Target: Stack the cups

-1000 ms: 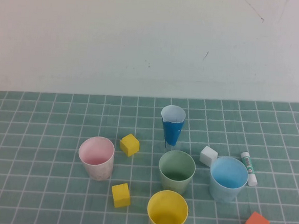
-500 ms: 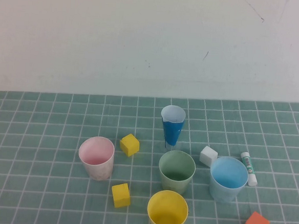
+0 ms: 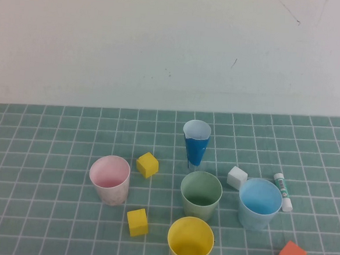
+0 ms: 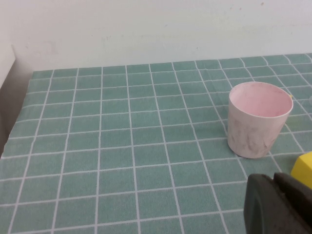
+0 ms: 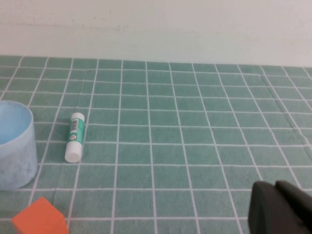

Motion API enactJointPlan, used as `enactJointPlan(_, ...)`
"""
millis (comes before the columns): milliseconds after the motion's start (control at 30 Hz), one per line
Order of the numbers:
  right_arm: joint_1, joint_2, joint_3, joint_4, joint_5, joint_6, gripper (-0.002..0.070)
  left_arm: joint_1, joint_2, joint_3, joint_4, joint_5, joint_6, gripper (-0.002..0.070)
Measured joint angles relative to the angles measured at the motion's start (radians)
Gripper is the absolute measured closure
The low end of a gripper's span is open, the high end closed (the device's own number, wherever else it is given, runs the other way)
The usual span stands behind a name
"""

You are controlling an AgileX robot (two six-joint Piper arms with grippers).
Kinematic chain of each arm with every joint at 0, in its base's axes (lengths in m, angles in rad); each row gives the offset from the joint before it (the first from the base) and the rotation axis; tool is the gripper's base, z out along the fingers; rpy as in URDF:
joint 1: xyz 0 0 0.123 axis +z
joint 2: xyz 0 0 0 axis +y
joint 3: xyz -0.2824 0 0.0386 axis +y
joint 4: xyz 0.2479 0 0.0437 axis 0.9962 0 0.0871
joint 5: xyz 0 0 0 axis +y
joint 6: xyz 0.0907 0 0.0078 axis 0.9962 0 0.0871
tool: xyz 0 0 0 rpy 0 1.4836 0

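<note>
This looks like a robot test bench in a lab rather than a home. The counter [image 3: 40,153] is covered with a green cloth printed in a white grid and backs onto a bare, scuffed white wall [image 3: 164,45]. Scattered on it are plain practice props: pastel plastic cups [image 3: 201,194], coloured foam cubes [image 3: 147,164] and a glue stick [image 3: 283,192].

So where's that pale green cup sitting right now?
In the high view, the pale green cup stands upright mid-table, between the dark blue cone cup behind and the yellow cup in front.
</note>
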Motion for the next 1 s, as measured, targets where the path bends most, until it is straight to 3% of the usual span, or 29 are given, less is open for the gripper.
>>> enactJointPlan(300, 0.000, 0.000, 0.008, 0.000, -0.129, 0.000, 0.0678, 0.000, 0.000, 0.002, 0.000, -0.069, 0.000, 0.0678)
enactJointPlan(700, 0.000, 0.000, 0.008, 0.000, -0.740, -0.007, 0.0678, 0.000, 0.000, 0.002, 0.014, -0.567, 0.037, 0.0678)
enactJointPlan(1000, 0.000, 0.000, 0.008, 0.052, -0.802, -0.009, 0.0678, 0.000, 0.000, 0.002, 0.006, -0.815, -0.041, 0.0678)
